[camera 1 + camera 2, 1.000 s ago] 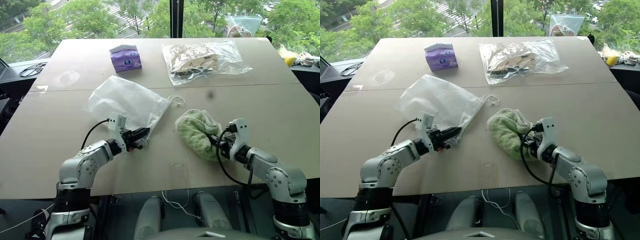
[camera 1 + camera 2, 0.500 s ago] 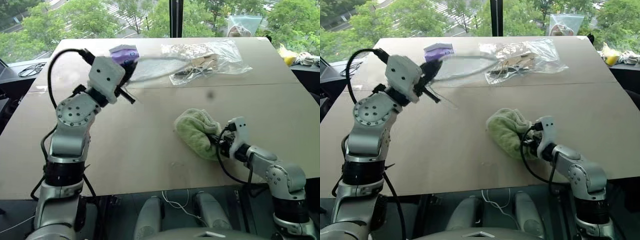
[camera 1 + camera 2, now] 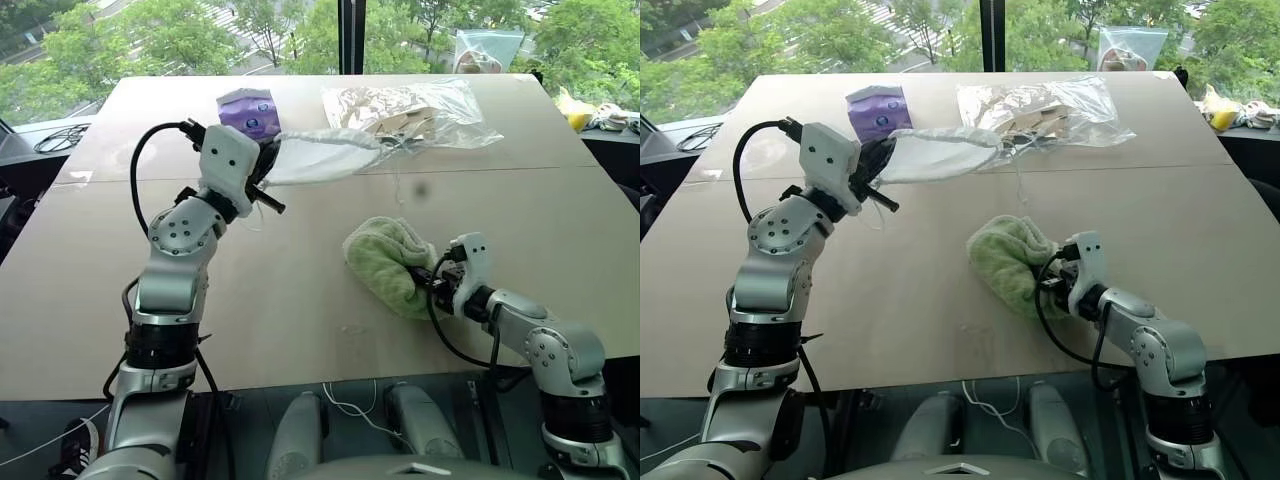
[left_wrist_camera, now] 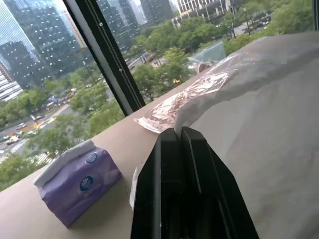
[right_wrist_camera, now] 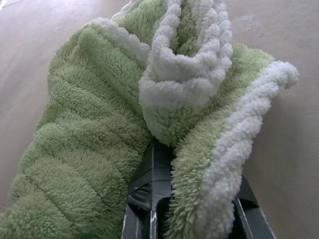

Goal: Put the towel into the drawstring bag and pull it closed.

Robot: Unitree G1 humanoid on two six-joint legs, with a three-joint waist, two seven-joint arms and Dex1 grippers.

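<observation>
Now the left pincer (image 3: 262,166), upper left, clamps the bag (image 3: 320,155); right pincer (image 3: 432,285) clenches the towel (image 3: 385,265); thin fabric may slip free.

Hidden and cut-off parts

The right gripper's (image 3: 437,285) fingertips are buried in the towel's (image 3: 385,262) folds, so their tips cannot be seen. The bag (image 3: 325,155) streams out from the left gripper (image 3: 268,160); its thin cords can be made out. The left wrist view shows the tissue pack's (image 4: 79,185) lower edge
</observation>
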